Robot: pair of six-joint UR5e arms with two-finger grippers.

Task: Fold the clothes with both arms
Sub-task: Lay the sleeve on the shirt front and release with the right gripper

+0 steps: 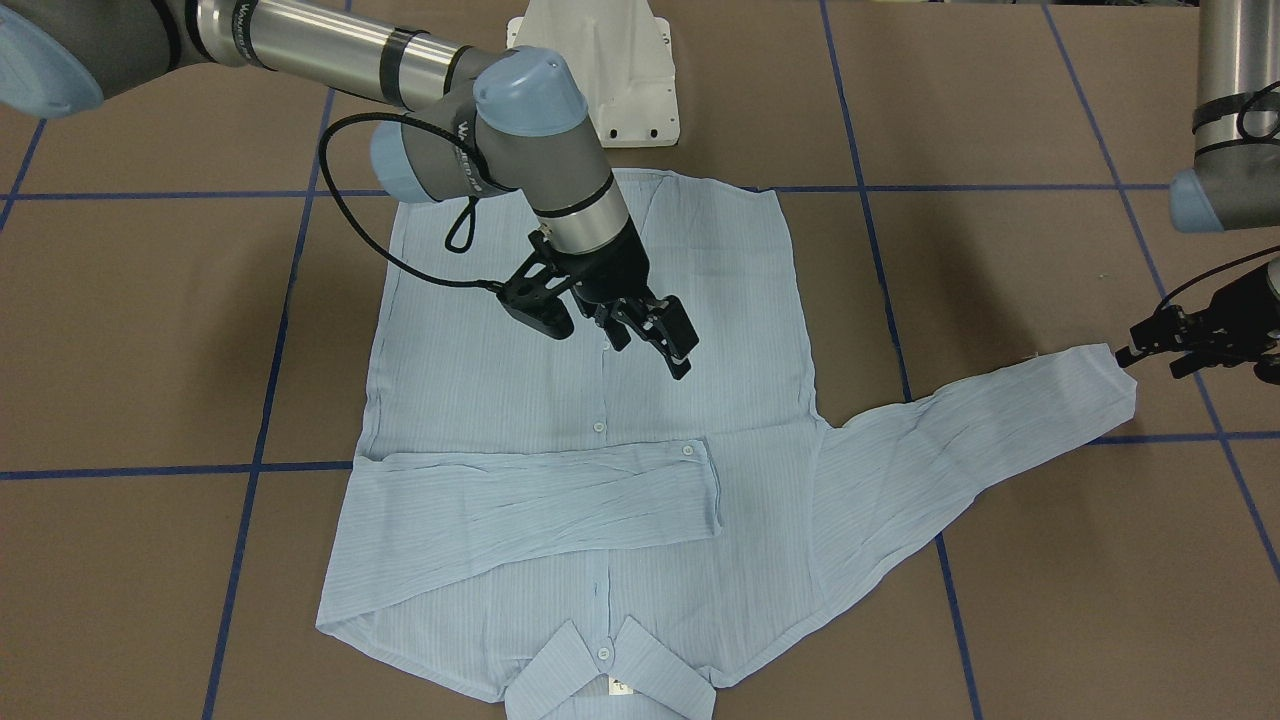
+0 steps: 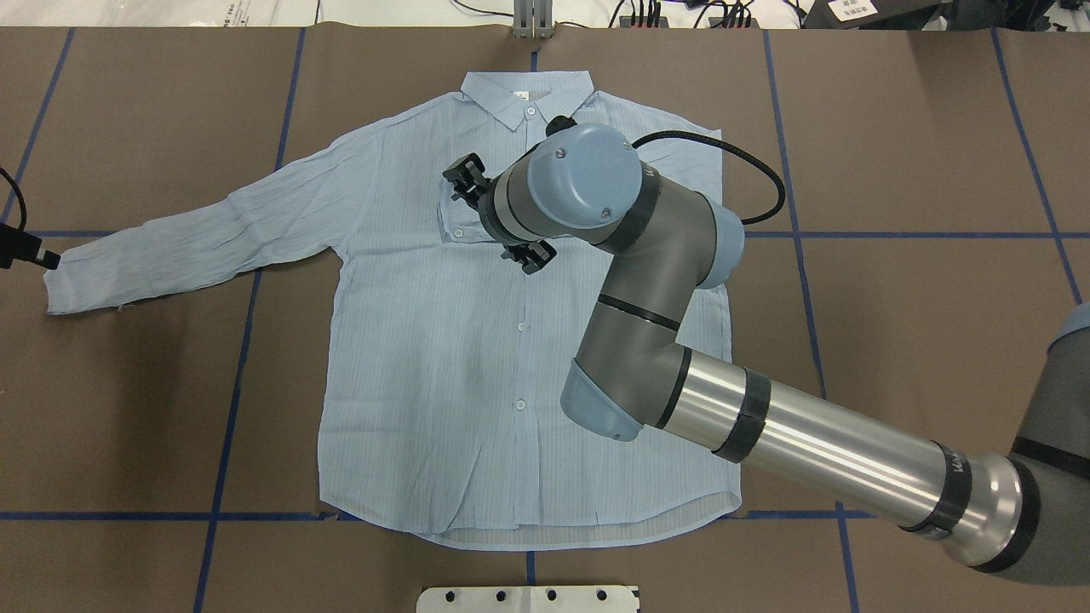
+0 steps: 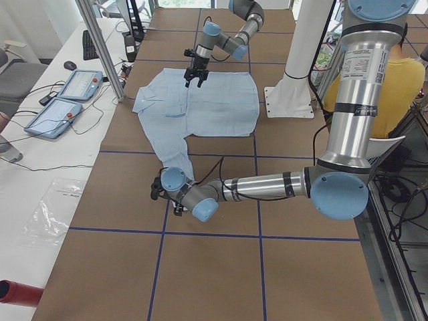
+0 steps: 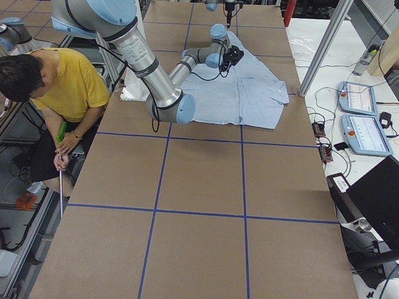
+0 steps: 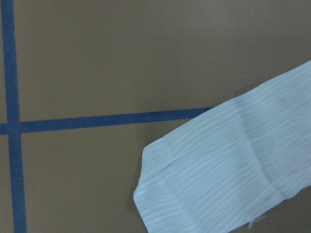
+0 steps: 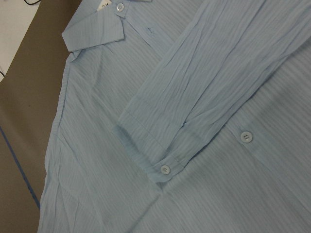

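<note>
Hovering the right end effector [image 1: 655,335], released and empty, above the shirt [image 2: 426,358] spread flat on the tabletop [image 1: 150,330]. Holding the left end effector [image 1: 1150,350] just beside the outstretched cuff [image 1: 1105,385], open and empty. Risking a shallow pinch slipping off thin fabric, or dragging the folded sleeve [image 1: 540,500] askew.

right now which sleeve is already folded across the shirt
The sleeve on the robot's right side: it lies across the chest, its buttoned cuff near the placket. The other sleeve is stretched flat on the table.
</note>
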